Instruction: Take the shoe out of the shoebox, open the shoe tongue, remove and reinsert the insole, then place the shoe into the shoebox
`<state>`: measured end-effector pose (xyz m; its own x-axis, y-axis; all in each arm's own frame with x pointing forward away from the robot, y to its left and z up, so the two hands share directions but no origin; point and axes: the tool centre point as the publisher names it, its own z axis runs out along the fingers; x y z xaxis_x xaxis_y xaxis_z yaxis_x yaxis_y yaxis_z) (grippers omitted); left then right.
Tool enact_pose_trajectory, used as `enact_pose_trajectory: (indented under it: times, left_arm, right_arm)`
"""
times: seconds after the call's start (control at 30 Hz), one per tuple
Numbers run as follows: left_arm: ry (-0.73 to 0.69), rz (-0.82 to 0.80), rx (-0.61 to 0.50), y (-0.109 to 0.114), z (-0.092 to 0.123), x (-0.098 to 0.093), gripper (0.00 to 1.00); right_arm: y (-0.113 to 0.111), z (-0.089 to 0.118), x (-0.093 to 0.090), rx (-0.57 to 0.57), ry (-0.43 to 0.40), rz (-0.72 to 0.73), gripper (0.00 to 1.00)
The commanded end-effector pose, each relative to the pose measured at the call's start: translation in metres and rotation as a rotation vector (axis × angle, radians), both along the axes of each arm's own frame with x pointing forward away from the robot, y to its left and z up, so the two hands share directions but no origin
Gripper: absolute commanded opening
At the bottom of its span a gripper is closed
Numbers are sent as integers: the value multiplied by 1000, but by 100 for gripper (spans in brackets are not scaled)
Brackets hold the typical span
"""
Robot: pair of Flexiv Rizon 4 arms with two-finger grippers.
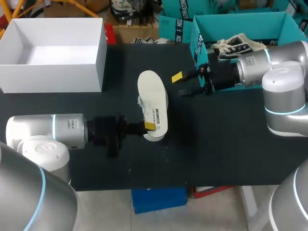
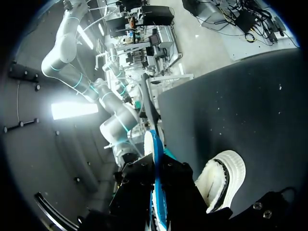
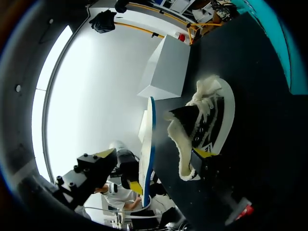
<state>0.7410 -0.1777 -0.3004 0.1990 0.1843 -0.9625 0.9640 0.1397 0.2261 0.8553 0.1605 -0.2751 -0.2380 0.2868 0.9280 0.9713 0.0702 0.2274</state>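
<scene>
Slip risk: the left jaws (image 1: 150,126) pinch only one end of the thin white insole with a blue underside (image 1: 153,103). The rest hangs flat out ahead of them. A quick swing could bend it or work it out of the pinch.
Reinsertion risk: the black low shoe with white fleece lining and a white sole (image 3: 202,125) stands upright on the dark worktop (image 1: 216,144). It is just under the insole and nothing grips it. Pushing the insole in now would likely shove the shoe away or buckle the insole against the fleece at the opening.
Bracing risk: the right jaws (image 1: 183,84) are spread wide and empty, near the shoe but apart from it. If they close on loose fleece rather than the firm sole, the shoe could roll.
Left surroundings: an open white cardboard box (image 1: 96,62) sits well apart from the left jaws, off to their side.
Right surroundings: an open teal cardboard shoebox (image 1: 260,24) stands just behind the right jaws and already holds a pale shoe with dark markings (image 1: 236,44).
In the way: the insole covers the shoe from above, and the right arm lies across the teal box's front.
</scene>
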Motion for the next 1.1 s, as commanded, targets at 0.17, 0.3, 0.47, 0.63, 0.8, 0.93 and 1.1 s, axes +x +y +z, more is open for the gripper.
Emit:
enact_pose_trajectory:
  times: [0.17,0.3,0.47,0.63,0.8,0.93,1.1]
  left_arm:
    - [-4,7,1,-1,0,-2,0]
    - [-4,7,1,-1,0,-2,0]
    - [-4,7,1,-1,0,-2,0]
    - [-4,7,1,-1,0,-2,0]
    - [-4,7,1,-1,0,-2,0]
    - [-4,7,1,-1,0,-2,0]
    - [-4,7,1,-1,0,-2,0]
  right_arm:
    - [23,-7,-14,15,6,-7,100]
    - [35,-9,-19,24,14,3,100]
    - [48,-12,-24,32,25,29,100]
    - [57,-13,-24,31,29,46,100]
    - [61,-14,-23,28,31,54,95]
    - [64,-15,-23,26,35,61,45]
    - [66,-16,-23,26,39,68,32]
